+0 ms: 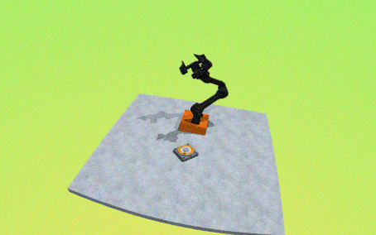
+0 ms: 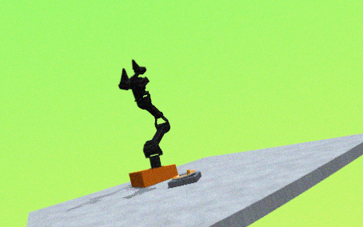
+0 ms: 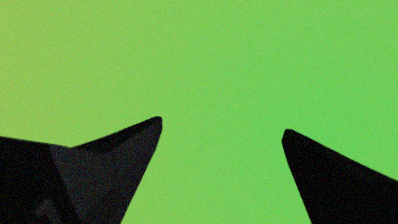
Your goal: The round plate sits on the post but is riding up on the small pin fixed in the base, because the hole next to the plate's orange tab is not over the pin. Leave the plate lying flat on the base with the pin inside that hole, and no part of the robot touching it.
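A: Nearest the robot's mount, the plate [image 1: 185, 150] sits on its grey base [image 1: 178, 155], just in front of the orange block [image 1: 194, 124] the arm [image 1: 211, 97] stands on. From the side it looks tipped, one edge raised.

B: Pin and tab?

A: Too small to pick out. The plate reads only as an orange ring on a pale centre.

B: And the gripper [image 2: 131, 71]?

A: High up, far from the plate, pointing skyward. Fingers spread wide, nothing between them.

B: Risks?

A: A long descent with no view of the hole. Turning the plate the wrong way could keep it riding on the pin. Pushing down on the raised edge might jam it against the post. Fingers resting on it afterward would also fail the task.

B: Any writing?

A: None. No brand, no label.
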Action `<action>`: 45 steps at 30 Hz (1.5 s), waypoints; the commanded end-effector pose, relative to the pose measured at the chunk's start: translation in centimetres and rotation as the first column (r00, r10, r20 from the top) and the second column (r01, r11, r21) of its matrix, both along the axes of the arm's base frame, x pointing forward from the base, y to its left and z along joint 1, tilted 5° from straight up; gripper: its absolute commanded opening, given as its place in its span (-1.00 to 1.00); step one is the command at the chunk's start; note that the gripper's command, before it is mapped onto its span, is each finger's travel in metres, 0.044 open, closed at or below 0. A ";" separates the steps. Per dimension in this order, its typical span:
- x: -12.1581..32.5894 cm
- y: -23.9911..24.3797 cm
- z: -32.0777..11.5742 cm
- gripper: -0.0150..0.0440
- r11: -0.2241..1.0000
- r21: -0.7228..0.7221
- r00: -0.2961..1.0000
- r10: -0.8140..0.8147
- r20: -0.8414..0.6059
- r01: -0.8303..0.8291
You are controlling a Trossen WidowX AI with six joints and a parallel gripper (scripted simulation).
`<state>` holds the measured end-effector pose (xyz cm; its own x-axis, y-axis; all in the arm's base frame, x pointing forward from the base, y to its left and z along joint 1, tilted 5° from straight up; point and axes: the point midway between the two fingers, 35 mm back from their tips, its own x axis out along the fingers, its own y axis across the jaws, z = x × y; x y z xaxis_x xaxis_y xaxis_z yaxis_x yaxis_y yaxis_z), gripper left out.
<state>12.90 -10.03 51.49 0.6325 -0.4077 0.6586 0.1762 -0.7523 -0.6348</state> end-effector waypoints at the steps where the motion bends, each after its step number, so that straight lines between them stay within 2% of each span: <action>1: 0.3 -0.2 -0.1 0.78 1.000 0.016 1.000 0.011 -0.004 -0.010; 4: 4.2 -3.0 -2.4 0.51 0.959 0.249 0.987 0.152 -0.042 -0.137; 8: 10.4 -5.7 -7.1 0.15 0.769 0.592 0.941 0.334 -0.049 -0.242; 10: 11.5 -6.0 -8.1 -0.03 0.724 0.644 0.932 0.360 -0.048 -0.246; 15: 18.5 -6.4 -16.4 -0.47 0.328 0.932 0.874 0.486 -0.024 -0.157; 16: 19.7 -6.1 -18.3 -0.49 0.240 0.964 0.866 0.499 -0.020 -0.115; 17: 19.9 -6.0 -18.6 -0.49 0.224 0.969 0.866 0.500 -0.019 -0.108; 19: 21.2 -5.6 -21.1 -0.49 0.099 0.994 0.865 0.501 -0.013 -0.043; 21: 22.8 -4.6 -24.8 -0.49 -0.081 0.994 0.872 0.489 -0.019 0.067; 24: 24.4 -2.5 -30.5 -0.49 -0.320 0.918 0.891 0.449 -0.072 0.235; 27: 24.7 -1.4 -32.9 -0.49 -0.411 0.859 0.898 0.425 -0.115 0.305; 32: 24.3 2.8 -40.7 -0.49 -0.652 0.587 0.877 0.330 -0.350 0.479; 34: 24.1 3.3 -41.5 -0.49 -0.672 0.554 0.868 0.318 -0.383 0.491; 39: 22.2 6.4 -46.2 -0.49 -0.774 0.358 0.760 0.231 -0.608 0.522; 45: 22.1 6.5 -46.4 -0.49 -0.777 0.351 0.754 0.227 -0.616 0.522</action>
<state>34.89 -3.33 4.97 0.0039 0.0812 -0.9967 -0.0251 0.9964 0.0811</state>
